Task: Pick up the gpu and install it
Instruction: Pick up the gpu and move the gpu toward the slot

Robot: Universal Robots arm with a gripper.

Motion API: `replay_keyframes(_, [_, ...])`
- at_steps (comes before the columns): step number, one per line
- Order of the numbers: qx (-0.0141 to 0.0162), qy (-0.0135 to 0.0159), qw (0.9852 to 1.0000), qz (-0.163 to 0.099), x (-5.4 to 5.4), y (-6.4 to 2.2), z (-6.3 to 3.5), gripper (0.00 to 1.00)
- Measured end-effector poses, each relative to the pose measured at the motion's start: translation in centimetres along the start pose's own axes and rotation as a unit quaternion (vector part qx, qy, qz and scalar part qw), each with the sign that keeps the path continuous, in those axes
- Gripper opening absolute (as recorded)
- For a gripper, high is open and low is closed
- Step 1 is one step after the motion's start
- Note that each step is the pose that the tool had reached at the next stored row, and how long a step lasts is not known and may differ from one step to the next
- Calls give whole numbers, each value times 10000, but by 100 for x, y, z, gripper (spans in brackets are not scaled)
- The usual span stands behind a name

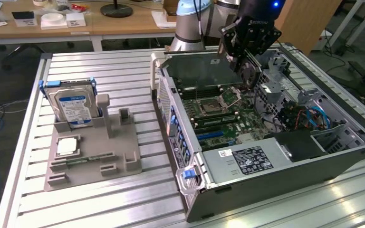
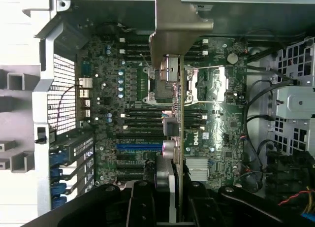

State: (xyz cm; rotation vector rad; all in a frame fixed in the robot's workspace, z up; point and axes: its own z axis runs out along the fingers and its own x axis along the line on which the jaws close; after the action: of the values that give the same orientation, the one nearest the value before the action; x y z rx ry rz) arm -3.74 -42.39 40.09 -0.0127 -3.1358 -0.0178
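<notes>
At the exterior view's left, a grey tray holds a hard drive standing on edge. It is well apart from the work. The open case takes the middle and right of the frame, its motherboard facing up.

In the upper right of that frame the gripper hangs over the far end of the case. Its fingers are clenched on the gpu, so the card is off the tray, in the grip and above the board. It looks unseated, and I cannot tell how much gap remains below it.

In the wrist view the fingers pinch one end of the gpu, which is seen edge-on. Its long axis runs straight away from them, with the metal bracket at the far end. The card lies in line with the grip, not off to a side.

The thin edge crosses over the socket area of the motherboard. The blue slot lies to one side of that edge and runs across it, not along it. By my judgement the card is neither over that slot nor turned to match it.
</notes>
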Motion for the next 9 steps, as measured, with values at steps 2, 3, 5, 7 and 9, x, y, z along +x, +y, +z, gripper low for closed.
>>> replay_keyframes(2, [0,0,10000,-1,-63,0,-1,28])
replay_keyframes(3, [0,0,10000,0,-89,0,0,28])
replay_keyframes(5, [0,0,10000,0,-109,0,-1,28])
replay_keyframes(7, [0,0,10000,0,-109,1,-1,28])
replay_keyframes(9, [0,0,10000,0,-109,1,0,28])
